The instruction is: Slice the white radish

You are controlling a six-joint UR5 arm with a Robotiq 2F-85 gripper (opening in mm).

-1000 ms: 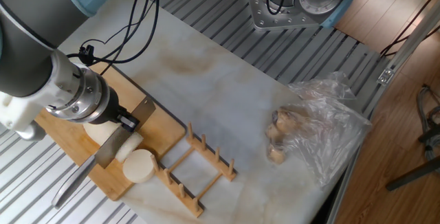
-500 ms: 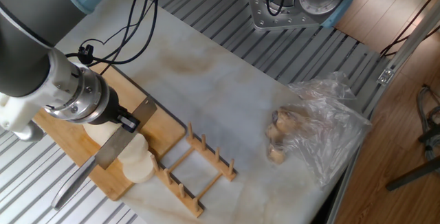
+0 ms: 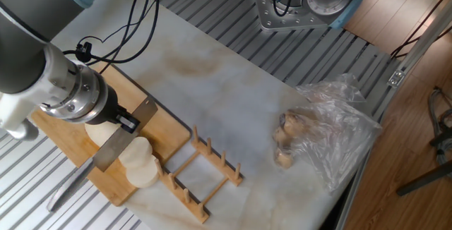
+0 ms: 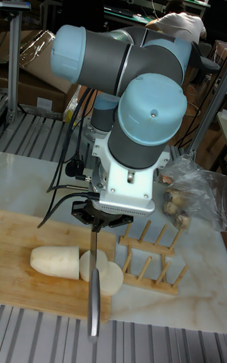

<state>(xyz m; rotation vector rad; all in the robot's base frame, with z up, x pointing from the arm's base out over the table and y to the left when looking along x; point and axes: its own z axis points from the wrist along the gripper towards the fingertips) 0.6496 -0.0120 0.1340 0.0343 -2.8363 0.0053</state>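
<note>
Radish: the white radish [image 4: 55, 260] lies on its side on the wooden cutting board [image 3: 164, 128], long stub toward the board's far-left part in the tall view, cut end facing the blade.
Slices done: at least two round discs [image 3: 141, 165] lie overlapping, just beside the stub on the other side of the blade; exact count cannot be told.
Left to do: most of the stub looks uncut, so by my judgement the job is early to middle, with many slices to go.
Knife: knife [image 4: 93, 289] hangs blade-down from the tool end, standing between stub and discs; the handle reaches past the board's near edge over the slatted table [image 3: 212, 18].
Gripper: gripper [image 3: 126, 123] grasps the knife at its upper part; the fingers themselves are in view, closed on the knife and held apart only by the blade.
Edges: discs sit close to the board's near corner; one more push that way could tip them off onto the marble slab [image 3: 233, 96].
Open room: wooden rack [image 3: 205, 170] stands just beside the board; bagged brownish lumps [image 3: 318, 135] well apart. Free travel is along the stub.
</note>
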